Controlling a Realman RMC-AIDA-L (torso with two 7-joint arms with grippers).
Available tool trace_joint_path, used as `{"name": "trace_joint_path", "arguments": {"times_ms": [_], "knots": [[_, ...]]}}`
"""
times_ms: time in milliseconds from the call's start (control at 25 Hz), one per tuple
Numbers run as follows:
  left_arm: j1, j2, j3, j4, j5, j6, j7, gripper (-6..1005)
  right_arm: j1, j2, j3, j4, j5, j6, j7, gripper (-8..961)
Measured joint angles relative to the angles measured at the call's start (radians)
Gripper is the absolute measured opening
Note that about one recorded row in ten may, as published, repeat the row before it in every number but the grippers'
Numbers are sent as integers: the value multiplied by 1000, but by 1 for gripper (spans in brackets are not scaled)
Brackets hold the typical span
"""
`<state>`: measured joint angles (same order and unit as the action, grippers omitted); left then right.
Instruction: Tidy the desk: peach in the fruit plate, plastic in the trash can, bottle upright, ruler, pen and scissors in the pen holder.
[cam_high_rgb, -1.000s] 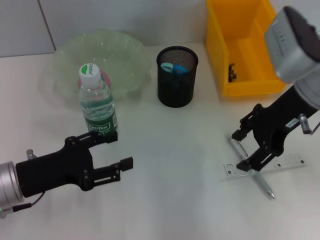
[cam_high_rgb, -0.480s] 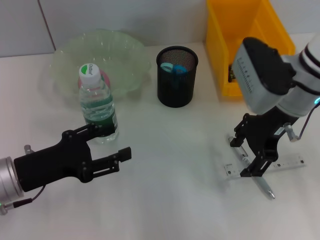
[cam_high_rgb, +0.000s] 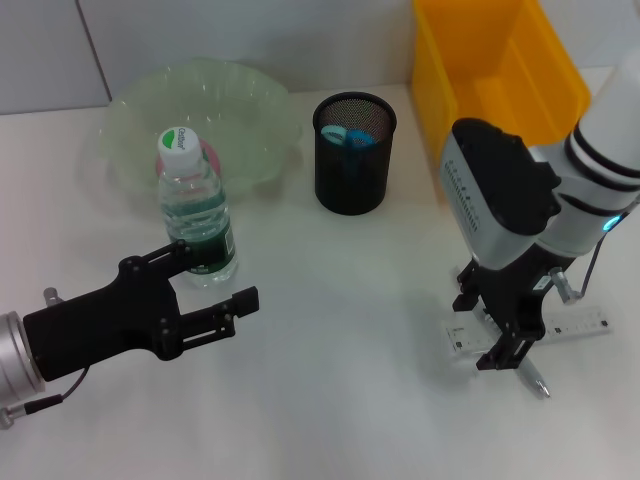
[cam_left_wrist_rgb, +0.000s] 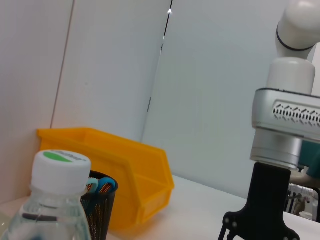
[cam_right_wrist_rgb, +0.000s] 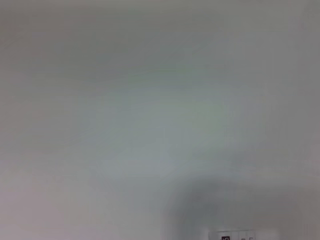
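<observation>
Right gripper (cam_high_rgb: 497, 330) stood low over the ruler (cam_high_rgb: 560, 328) and pen (cam_high_rgb: 527, 378), fingers apart, nothing held. Risk: closing could catch both crossed items, or skid the flat ruler away. Ruler's long axis ran left-right across the table; the pen lay diagonal beneath it (tip toward the robot). Left gripper (cam_high_rgb: 215, 290) sat open beside the upright bottle (cam_high_rgb: 195, 215).

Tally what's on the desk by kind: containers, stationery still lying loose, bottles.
Containers: 3 (fruit plate, pen holder, yellow bin)
Loose stationery: 2 (ruler, pen)
Bottles: 1 (bottle)
Total: 6
</observation>
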<state>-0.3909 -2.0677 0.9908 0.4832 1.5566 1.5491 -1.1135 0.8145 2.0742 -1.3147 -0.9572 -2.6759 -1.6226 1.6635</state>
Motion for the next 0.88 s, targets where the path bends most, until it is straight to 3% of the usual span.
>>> {"name": "trace_joint_path", "arguments": {"times_ms": [880], "knots": [[4,1,-2,0,-13,6,-3,792,-1,7,-65,33,7,86,-2,695]]}}
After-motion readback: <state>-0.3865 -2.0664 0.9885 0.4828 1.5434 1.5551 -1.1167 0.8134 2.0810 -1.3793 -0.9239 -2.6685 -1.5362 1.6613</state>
